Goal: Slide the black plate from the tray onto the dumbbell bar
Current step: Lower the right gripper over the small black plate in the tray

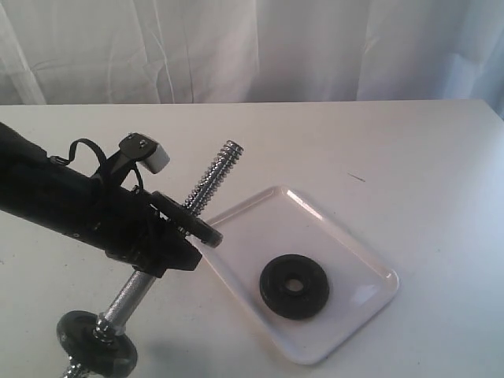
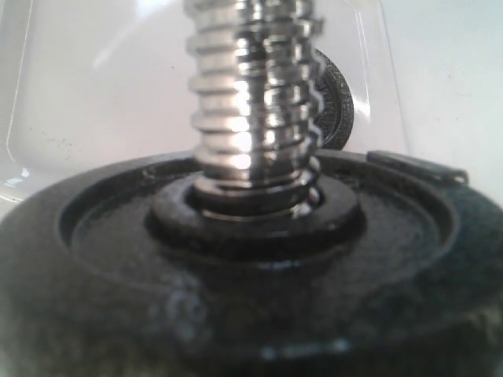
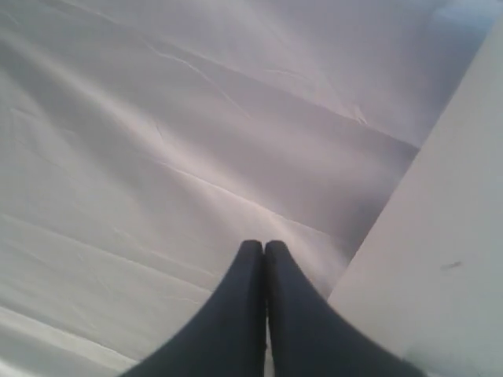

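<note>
The black plate (image 1: 294, 286) lies flat in the white tray (image 1: 346, 244). It is also partly visible in the left wrist view as the black plate (image 2: 336, 98) behind the rod, inside the tray (image 2: 118, 78). My left gripper (image 1: 175, 235) is shut on the dumbbell bar (image 1: 211, 179) and holds it tilted, threaded end up. A second black disc (image 1: 198, 227) sits on the bar just above the jaws. In the left wrist view that disc (image 2: 251, 267) hides the jaws below the bar (image 2: 251, 94). My right gripper (image 3: 264, 248) is shut and empty, out of the exterior view.
A third black disc (image 1: 96, 346) with a chrome collar sits on the bar's lower end at the table's front left. A white curtain (image 1: 252, 47) hangs behind the white table (image 1: 409, 157). The right wrist view shows only curtain and a table edge.
</note>
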Tool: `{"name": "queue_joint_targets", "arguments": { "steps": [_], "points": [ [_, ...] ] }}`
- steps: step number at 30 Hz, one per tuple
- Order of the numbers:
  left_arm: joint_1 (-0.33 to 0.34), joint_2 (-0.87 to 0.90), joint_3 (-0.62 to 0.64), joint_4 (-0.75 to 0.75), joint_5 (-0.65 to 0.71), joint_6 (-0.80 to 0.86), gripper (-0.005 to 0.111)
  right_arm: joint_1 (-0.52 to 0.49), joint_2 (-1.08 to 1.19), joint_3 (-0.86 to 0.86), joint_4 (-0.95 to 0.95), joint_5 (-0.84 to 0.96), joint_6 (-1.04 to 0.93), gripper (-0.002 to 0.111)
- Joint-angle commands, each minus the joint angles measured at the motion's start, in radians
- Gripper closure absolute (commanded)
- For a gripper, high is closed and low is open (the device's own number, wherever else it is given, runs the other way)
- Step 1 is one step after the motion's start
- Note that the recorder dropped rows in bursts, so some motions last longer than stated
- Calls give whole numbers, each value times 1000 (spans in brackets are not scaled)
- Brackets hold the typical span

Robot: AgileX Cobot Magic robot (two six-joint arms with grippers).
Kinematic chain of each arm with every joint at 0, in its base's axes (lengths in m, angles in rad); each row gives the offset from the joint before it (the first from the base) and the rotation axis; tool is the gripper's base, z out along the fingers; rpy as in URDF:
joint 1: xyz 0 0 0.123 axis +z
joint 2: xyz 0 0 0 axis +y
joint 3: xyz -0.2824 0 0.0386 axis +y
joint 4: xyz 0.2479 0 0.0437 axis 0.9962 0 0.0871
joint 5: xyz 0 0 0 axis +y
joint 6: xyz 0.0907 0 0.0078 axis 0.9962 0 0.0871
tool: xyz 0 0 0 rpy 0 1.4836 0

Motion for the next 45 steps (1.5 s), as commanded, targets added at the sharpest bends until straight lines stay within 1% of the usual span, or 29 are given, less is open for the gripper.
{"name": "queue_joint_targets", "arguments": {
  "steps": [1,3,6,11,15,19,21,22,24,25,26,28,29,31,34,39,42,45],
  "points": [
    [-3,-49,-24,-88,59,3,107,55,49,-186,-192,109,2,108],
    [-3,-49,-24,-82,56,1,107,87,129,-305,-221,255,-82,108],
    [-3,-49,-24,-72,39,-5,107,133,312,-505,-209,470,-345,108],
    [-3,-49,-24,-68,13,-5,107,166,686,-815,-144,715,-722,108],
    [-3,-49,-24,-63,-3,-5,107,167,973,-1017,-104,860,-906,108],
    [-3,-49,-24,-63,-7,-7,107,167,1209,-1149,-52,980,-1026,108],
    [-3,-49,-24,-63,-7,-11,107,167,1318,-1191,18,1078,-1133,102],
    [-3,-49,-24,-63,-7,-12,107,167,1369,-1206,69,1137,-1206,96],
    [-3,-49,-24,-63,-7,-12,107,175,1449,-1215,166,1224,-1292,81],
    [-3,-49,-24,-63,-7,-15,107,182,1495,-1215,205,1256,-1302,69],
    [-3,-49,-24,-63,-7,-15,107,190,1521,-1215,232,1264,-1306,60],
    [-3,-49,-24,-63,-7,-29,107,213,1576,-1215,266,1262,-1311,38],
    [-3,-49,-24,-61,-7,-31,107,224,1594,-1215,281,1259,-1337,29],
    [-3,-49,-24,-61,-7,-35,107,245,1631,-1215,326,1255,-1418,20],
    [-3,-49,-24,-57,1,-35,107,268,1667,-1215,365,1262,-1437,14],
    [-3,-49,-24,-40,4,-48,107,283,1679,-1215,318,1198,-1428,14],
    [-3,-49,-24,-9,-1,-65,107,292,1679,-1215,276,1136,-1370,14],
    [-3,-49,-24,14,-20,-90,107,321,1684,-1215,212,1081,-1325,14]
  ]
}}
